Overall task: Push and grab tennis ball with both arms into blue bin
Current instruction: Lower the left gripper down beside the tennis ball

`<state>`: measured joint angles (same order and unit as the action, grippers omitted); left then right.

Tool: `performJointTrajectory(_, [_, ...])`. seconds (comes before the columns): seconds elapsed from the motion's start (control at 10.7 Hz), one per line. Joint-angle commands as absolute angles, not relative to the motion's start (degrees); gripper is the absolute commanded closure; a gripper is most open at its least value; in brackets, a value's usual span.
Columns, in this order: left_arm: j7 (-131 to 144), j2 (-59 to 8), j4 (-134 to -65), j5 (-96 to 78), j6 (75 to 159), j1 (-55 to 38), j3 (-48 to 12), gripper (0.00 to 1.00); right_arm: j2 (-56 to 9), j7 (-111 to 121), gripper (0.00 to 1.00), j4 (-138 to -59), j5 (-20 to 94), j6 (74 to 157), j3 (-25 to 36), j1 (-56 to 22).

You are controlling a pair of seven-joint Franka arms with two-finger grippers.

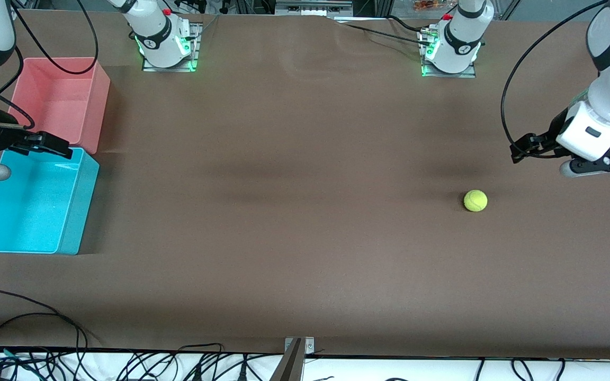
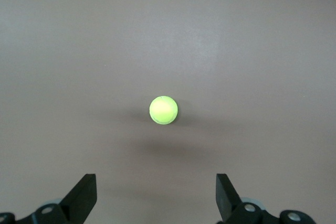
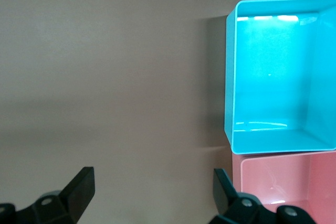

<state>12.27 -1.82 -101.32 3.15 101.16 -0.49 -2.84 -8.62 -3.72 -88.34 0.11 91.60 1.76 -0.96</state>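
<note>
The tennis ball sits alone on the brown table, lower right of the frame. The left gripper hangs wide open at the right edge. The right gripper, also wide and empty, hangs at the left edge over bare table beside the bins.

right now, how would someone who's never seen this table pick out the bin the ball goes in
Look to the right arm's end of the brown table, where two same-sized tubs sit side by side. The blue bin is the one nearer the front camera, off to one side of the right claw. Its bright cyan colour sets it apart from the pink bin.
</note>
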Motion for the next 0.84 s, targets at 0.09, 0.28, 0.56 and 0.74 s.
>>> performJointTrajectory(0.09, [12.0, -2.5, -111.4, 4.7, 114.9, 1.1, -2.5, 0.0, -9.5, -3.0, 0.0, -87.0, 0.9, 90.5, 1.8, -0.7])
performJointTrajectory(0.28, [12.0, -2.7, -115.6, 4.3, 120.6, 1.1, -2.5, 0.0, -9.6, -2.9, 0.0, -87.0, 0.6, 90.5, 1.8, -0.7])
performJointTrajectory(0.56, [12.0, -4.7, -120.6, 4.3, 128.0, 1.6, -2.5, 0.0, -9.7, -2.7, 0.0, -87.0, 0.8, 90.6, 1.8, -0.7])
performJointTrajectory(0.74, [12.0, -6.1, -125.3, 4.6, 134.8, 1.6, -2.5, 0.0, -9.6, -2.7, 0.0, -87.0, 0.6, 90.5, 1.8, -0.7])
